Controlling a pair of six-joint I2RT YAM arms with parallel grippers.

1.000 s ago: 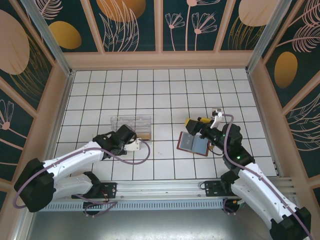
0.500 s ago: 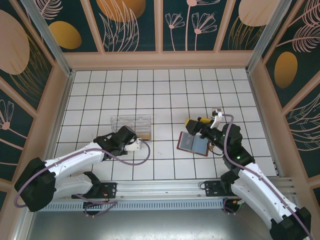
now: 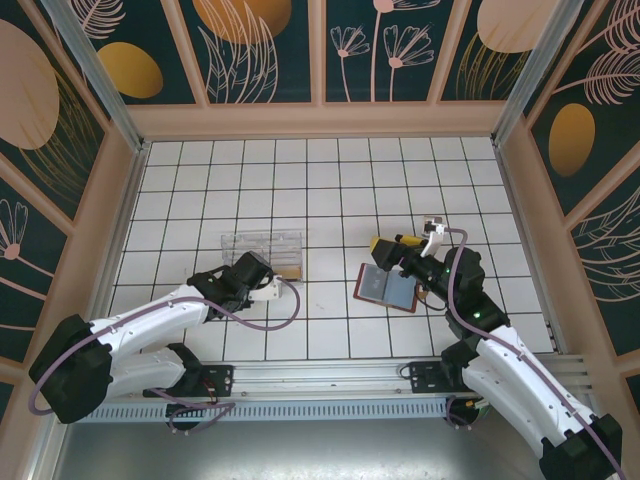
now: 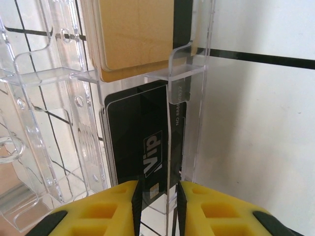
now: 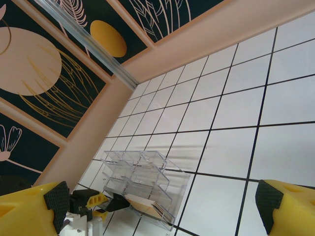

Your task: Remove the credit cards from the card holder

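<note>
Two arms reach over the white tiled table (image 3: 330, 180). From above, we see the flat brown leather-like card holder (image 3: 385, 287) lying open like a book, blue-grey inside up. It lies at about four o'clock from the table's middle, well apart from the clear plastic box (image 3: 262, 243) of compartments at nine o'clock.

The right gripper (image 5: 160, 199) sits over the holder's twelve o'clock edge. Its yellow fingers (image 5: 29, 206) are spread wide with nothing held between them. It does not touch the holder.

The left gripper (image 4: 157, 189) points into the clear box at its six o'clock edge. In the left wrist view its yellow fingers (image 4: 113, 209) stand a narrow gap apart. In that gap we see the lower edge of a black plastic card (image 4: 133, 142) lettered "Vip" in white, and a thin upright wall of the box. We cannot tell whether the pads press on either. The black card stands in a slot of the box, and at its twelve o'clock the next compartment holds a stack of tan cards (image 4: 135, 34).
</note>
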